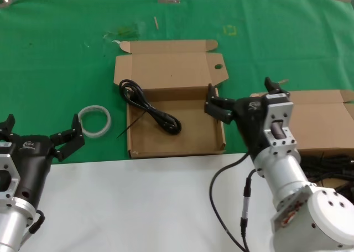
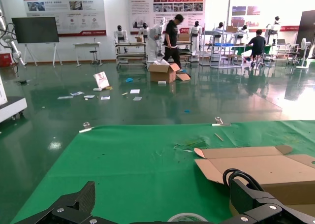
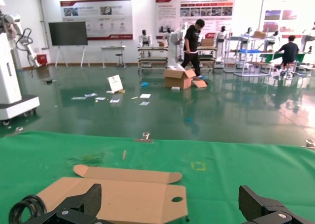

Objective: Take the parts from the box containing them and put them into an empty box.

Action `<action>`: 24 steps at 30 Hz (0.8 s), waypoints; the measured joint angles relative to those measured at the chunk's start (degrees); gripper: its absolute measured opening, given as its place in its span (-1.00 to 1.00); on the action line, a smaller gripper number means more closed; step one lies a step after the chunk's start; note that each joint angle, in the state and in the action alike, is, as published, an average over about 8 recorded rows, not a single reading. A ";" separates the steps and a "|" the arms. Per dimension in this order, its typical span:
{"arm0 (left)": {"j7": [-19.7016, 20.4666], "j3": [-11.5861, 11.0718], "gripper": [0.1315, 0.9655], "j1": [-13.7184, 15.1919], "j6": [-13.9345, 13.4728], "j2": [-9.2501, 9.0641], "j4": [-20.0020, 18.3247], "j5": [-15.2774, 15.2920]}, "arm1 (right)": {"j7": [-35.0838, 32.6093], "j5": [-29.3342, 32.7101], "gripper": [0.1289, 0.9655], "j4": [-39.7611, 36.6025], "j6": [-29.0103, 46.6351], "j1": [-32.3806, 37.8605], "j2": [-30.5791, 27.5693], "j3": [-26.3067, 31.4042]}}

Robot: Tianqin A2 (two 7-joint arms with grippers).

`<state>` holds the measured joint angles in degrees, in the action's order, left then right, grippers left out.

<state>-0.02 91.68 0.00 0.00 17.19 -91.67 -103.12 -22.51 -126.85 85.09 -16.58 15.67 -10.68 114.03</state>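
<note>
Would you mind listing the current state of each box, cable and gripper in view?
Box with the holed lid: open, one cable inside.
Cable: loosely coiled, lying in that box.
Right-hand box: open, black cables beside the arm.
Tape ring: flat on the green cloth.
Left gripper: open, empty.
Right gripper: open, empty.

Hall: glossy dark green floor, littered with papers and an open carton. White wall carried poster boards; a dark screen stood on a stand. Shelving racks and people behind. Tabletop cloth green.
</note>
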 joint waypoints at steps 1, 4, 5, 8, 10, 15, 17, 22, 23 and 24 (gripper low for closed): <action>0.00 0.00 1.00 0.00 0.00 0.00 0.00 0.00 | 0.67 0.71 1.00 0.20 0.50 -0.47 0.00 -0.67; 0.01 0.00 1.00 0.00 0.00 0.00 0.00 0.00 | 2.72 2.87 1.00 0.80 2.00 -1.91 0.00 -2.73; 0.01 0.00 1.00 0.00 0.00 0.00 0.00 0.00 | 3.42 3.60 1.00 1.01 2.52 -2.40 0.00 -3.42; 0.02 0.00 1.00 0.00 0.00 0.00 0.00 0.00 | 5.48 5.78 1.00 1.61 4.04 -3.84 0.00 -5.48; 0.02 0.00 1.00 0.00 0.00 0.00 0.00 0.00 | 6.88 7.26 1.00 2.02 5.08 -4.80 0.00 -6.85; 0.02 0.00 1.00 0.00 0.00 0.00 0.00 -0.01 | 10.36 10.92 1.00 3.03 7.64 -7.22 0.00 -10.30; 0.02 0.00 1.00 0.00 0.00 0.00 0.00 -0.01 | 11.73 12.36 1.00 3.43 8.65 -8.17 0.00 -11.66; 0.02 0.00 1.00 0.00 0.00 0.00 0.00 -0.01 | 15.15 15.99 1.00 4.44 11.17 -10.57 0.00 -15.08; 0.02 0.00 1.00 0.00 0.00 0.00 0.00 -0.01 | 15.85 16.73 1.00 4.65 11.68 -11.06 0.00 -15.78; 0.02 0.00 1.00 0.00 0.00 0.00 0.00 -0.01 | 16.55 17.47 1.00 4.85 12.20 -11.54 0.00 -16.47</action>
<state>0.00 91.67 0.00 0.00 17.19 -91.67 -103.13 -5.96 -109.38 89.94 -4.38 4.13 -10.68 97.55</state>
